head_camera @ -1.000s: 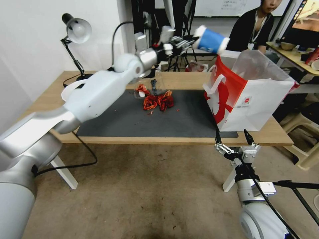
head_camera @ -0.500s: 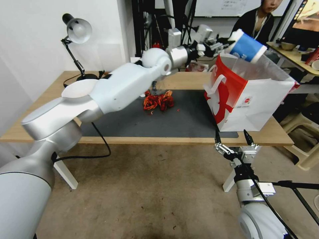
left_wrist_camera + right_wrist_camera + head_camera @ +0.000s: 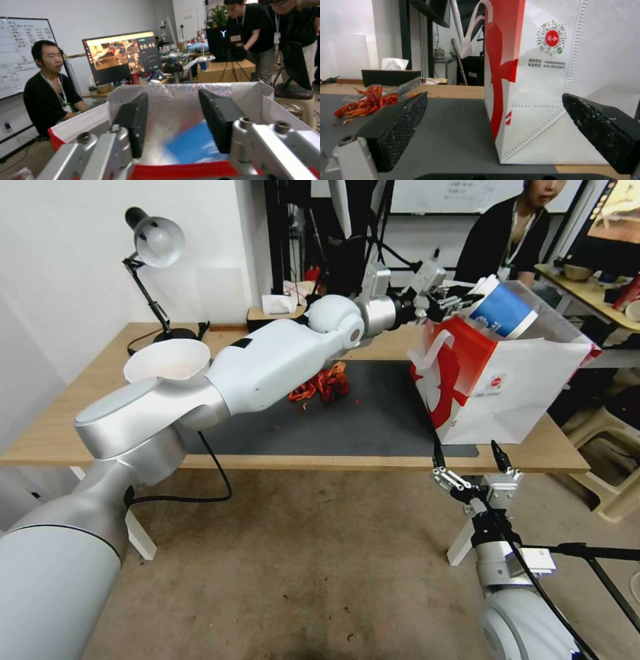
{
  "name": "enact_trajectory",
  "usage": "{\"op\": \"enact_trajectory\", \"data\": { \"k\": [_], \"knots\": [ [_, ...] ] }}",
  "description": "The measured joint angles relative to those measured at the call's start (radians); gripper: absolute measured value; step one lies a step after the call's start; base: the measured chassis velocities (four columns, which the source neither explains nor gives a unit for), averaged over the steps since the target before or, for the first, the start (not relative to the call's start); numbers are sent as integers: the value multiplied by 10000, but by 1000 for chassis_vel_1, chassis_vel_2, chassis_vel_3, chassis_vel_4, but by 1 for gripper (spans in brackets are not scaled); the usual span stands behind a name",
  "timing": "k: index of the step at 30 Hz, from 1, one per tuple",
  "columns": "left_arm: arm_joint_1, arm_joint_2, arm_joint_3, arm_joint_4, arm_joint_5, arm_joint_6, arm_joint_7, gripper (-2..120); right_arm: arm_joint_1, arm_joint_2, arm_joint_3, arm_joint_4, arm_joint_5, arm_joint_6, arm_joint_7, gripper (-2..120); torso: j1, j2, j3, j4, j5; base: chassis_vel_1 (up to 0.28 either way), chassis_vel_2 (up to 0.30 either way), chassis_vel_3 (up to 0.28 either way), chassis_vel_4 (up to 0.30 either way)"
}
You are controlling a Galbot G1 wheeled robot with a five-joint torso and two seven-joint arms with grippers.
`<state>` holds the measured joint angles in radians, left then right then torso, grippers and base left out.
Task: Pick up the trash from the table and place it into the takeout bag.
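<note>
while the left gripper (image 3: 460, 300) hangs over the takeout bag (image 3: 507, 380) with its jaws apart, the blue paper cup (image 3: 503, 310) sits just past them in the bag's mouth, so next comes more trash (image 3: 320, 383), and the right gripper (image 3: 470, 463) waits wide open.

We are seeing the blue paper cup (image 3: 501, 311) lying tilted in the open mouth of the takeout bag (image 3: 513, 380), white rim toward the near right; it is blurring blue against the bag's silvery lining (image 3: 196, 147). The bag is standing upright near the table's (image 3: 80, 400) right end, overlapping the grey mat's (image 3: 373, 420) right edge. Red-orange litter (image 3: 320, 382) is lying mid-mat, toward its far edge.
</note>
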<state>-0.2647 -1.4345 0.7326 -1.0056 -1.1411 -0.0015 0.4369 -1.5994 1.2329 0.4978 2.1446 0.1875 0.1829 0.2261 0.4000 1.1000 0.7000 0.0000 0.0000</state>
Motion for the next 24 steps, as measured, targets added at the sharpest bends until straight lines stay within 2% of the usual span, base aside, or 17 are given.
{"op": "enact_trajectory", "data": {
  "k": [2,3,5,7,10,11,14,15,18,24],
  "knots": [
    [11,11,-33,-14,-6,-6,-8,52,1,-1,1,-1,0,0,0,100,1,0,0,1,-1,0,0,0,0],
    [11,11,-33,-14,-6,-6,-8,52,1,-1,1,-1,0,0,0,100,1,0,0,1,-1,0,0,0,0],
    [29,26,-103,-55,-17,-20,-26,64,4,-2,3,-3,0,0,0,100,0,0,0,1,-1,0,0,0,0],
    [37,34,-163,-81,-20,-21,-45,67,5,-2,4,-3,0,0,0,100,0,0,0,0,0,0,0,0,0],
    [104,141,-380,-197,-39,-22,-149,82,4,2,4,-3,1,0,0,100,0,0,0,-2,0,0,0,0,0],
    [104,141,-380,-197,-39,-22,-149,82,4,2,4,-3,1,0,0,100,0,0,0,-2,0,0,0,0,0],
    [259,482,-642,-414,-61,-23,-285,95,5,5,4,-2,2,-3,1,100,0,0,0,-1,0,0,0,0,0],
    [259,482,-642,-414,-61,-23,-285,95,5,5,4,-2,2,-3,1,100,0,0,0,-1,0,0,0,0,0],
    [552,1028,-1038,-608,-59,-41,-397,99,5,-12,25,19,14,-16,2,100,0,0,0,2,-2,0,0,0,0],
    [1022,1675,-1639,-776,24,-82,-510,100,-22,-16,59,59,22,-29,13,100,0,0,0,0,-3,0,0,0,0]
  ]
}}
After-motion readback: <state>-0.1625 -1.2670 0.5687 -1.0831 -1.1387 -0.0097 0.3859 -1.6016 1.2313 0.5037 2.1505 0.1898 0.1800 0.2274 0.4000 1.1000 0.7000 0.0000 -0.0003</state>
